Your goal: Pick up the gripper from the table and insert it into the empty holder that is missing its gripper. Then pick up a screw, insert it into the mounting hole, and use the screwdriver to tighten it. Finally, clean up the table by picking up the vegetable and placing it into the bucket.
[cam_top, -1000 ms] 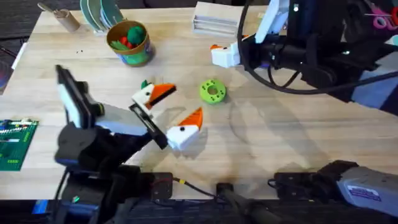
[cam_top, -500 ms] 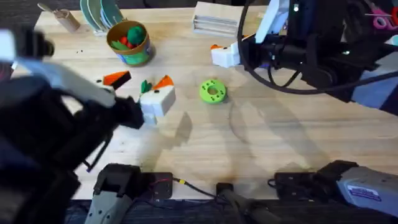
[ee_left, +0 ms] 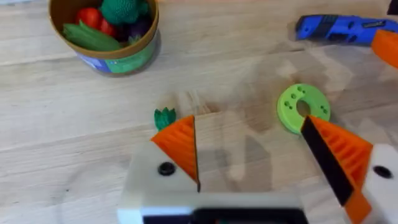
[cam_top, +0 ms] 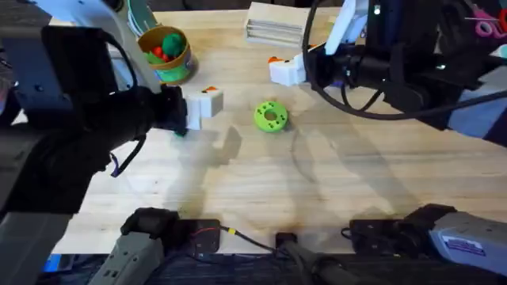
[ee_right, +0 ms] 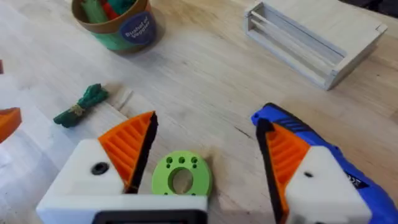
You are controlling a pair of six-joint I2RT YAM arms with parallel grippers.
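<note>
Orange-padded left gripper is hovering spread wide, the vegetable at its eleven o'clock, presumably lining up for the bucket cleanup.

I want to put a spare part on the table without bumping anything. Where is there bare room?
The wood in front of the green disc, toward the arm bases, is bare. It is crowded at the back: the bucket, the vegetable beside the left gripper, and the screwdriver.
</note>
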